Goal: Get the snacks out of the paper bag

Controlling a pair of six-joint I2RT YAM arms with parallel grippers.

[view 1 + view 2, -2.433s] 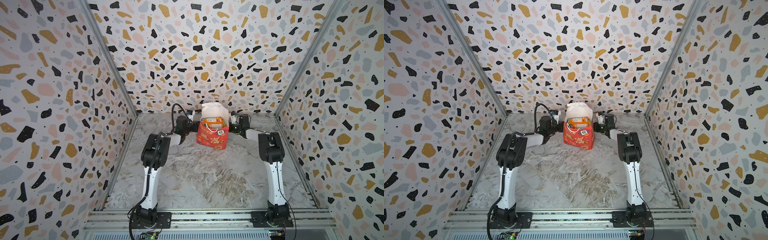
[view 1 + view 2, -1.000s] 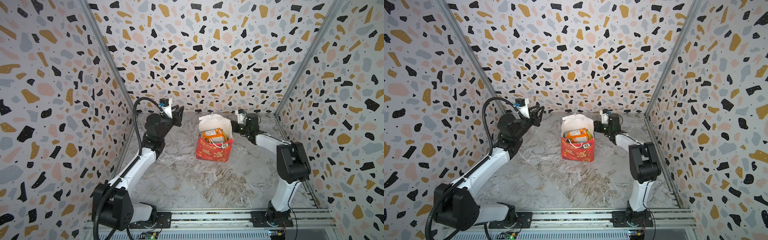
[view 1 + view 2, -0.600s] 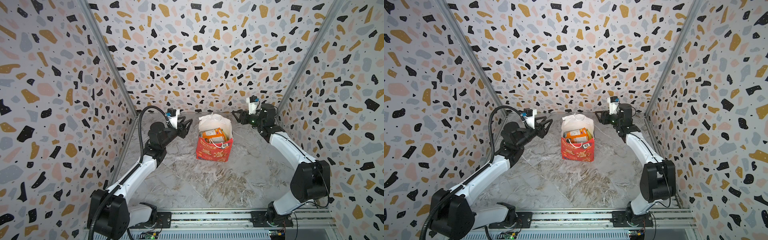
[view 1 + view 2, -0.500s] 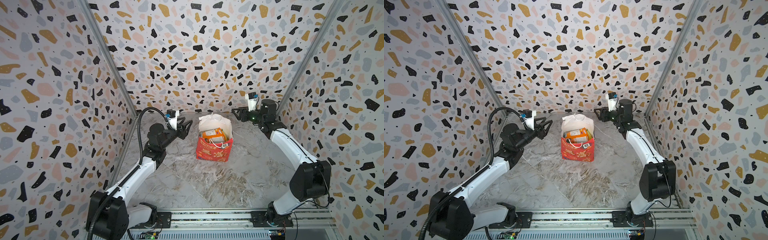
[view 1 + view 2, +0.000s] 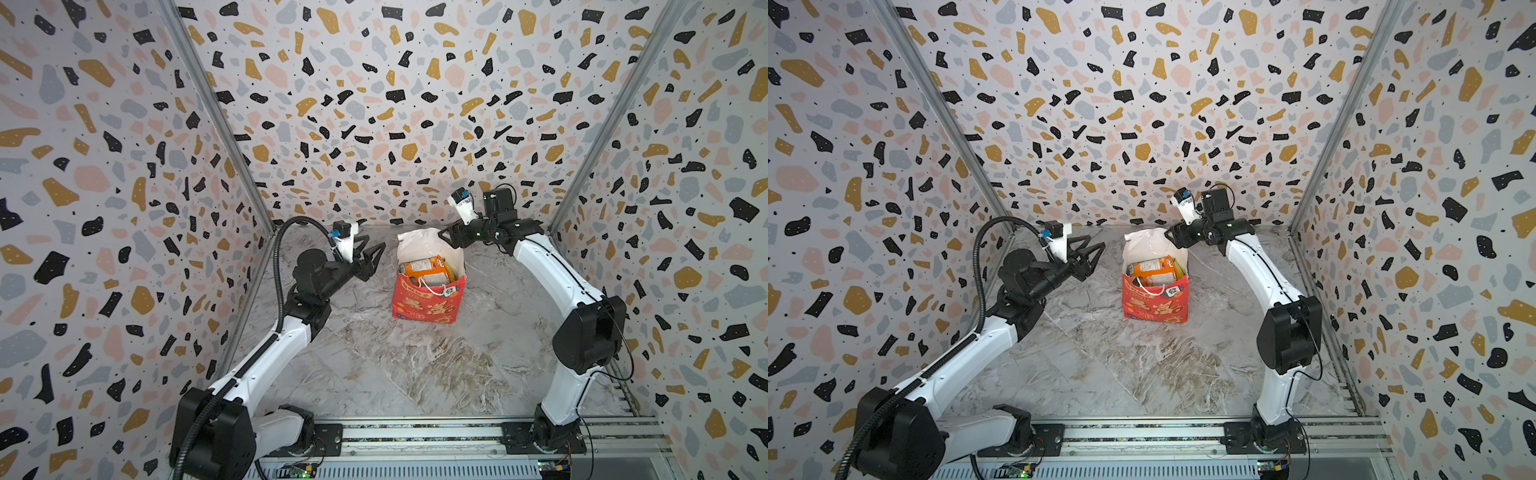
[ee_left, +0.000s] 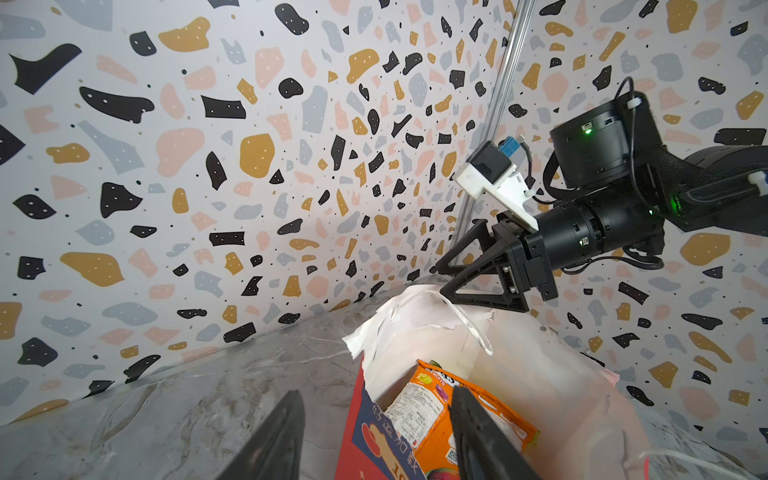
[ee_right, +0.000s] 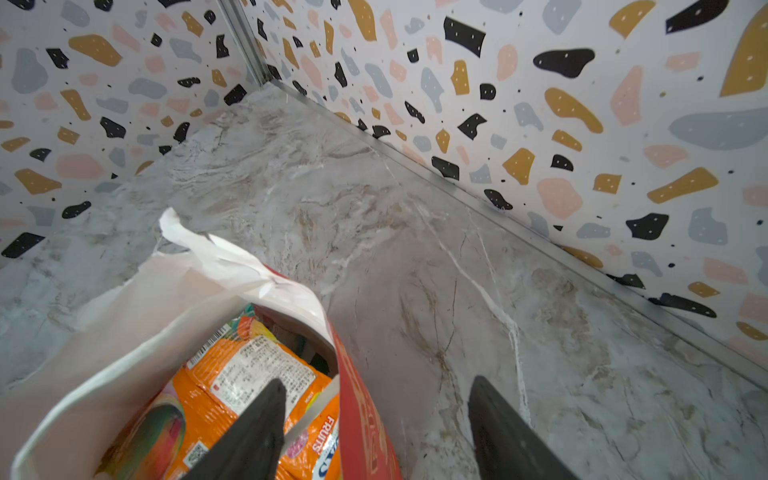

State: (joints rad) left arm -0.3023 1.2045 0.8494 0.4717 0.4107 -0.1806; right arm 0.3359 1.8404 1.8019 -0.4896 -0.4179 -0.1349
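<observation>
The red paper bag (image 5: 424, 306) (image 5: 1155, 308) stands upright and open at the middle back of the table, its white inside showing. An orange snack packet (image 5: 424, 268) (image 5: 1152, 268) (image 6: 432, 411) (image 7: 232, 374) lies on top inside; other snacks beneath are mostly hidden. My left gripper (image 5: 376, 243) (image 5: 1096, 242) (image 6: 376, 415) hovers open to the bag's left, apart from it. My right gripper (image 5: 446, 237) (image 5: 1173, 237) (image 7: 376, 395) (image 6: 439, 280) is open at the bag's far right rim, with the bag's red side wall (image 7: 361, 415) between its jaws.
Terrazzo-patterned walls close in the back and both sides, and the back wall is near the bag. A white cord handle (image 5: 432, 286) with a small tag hangs over the bag's front edge. Bare marble tabletop (image 5: 415, 365) lies in front of the bag.
Both grippers have opened wider. The left gripper went up and left away from the bag. The right arm lifted its elbow and brought its gripper up to the bag's rim.
</observation>
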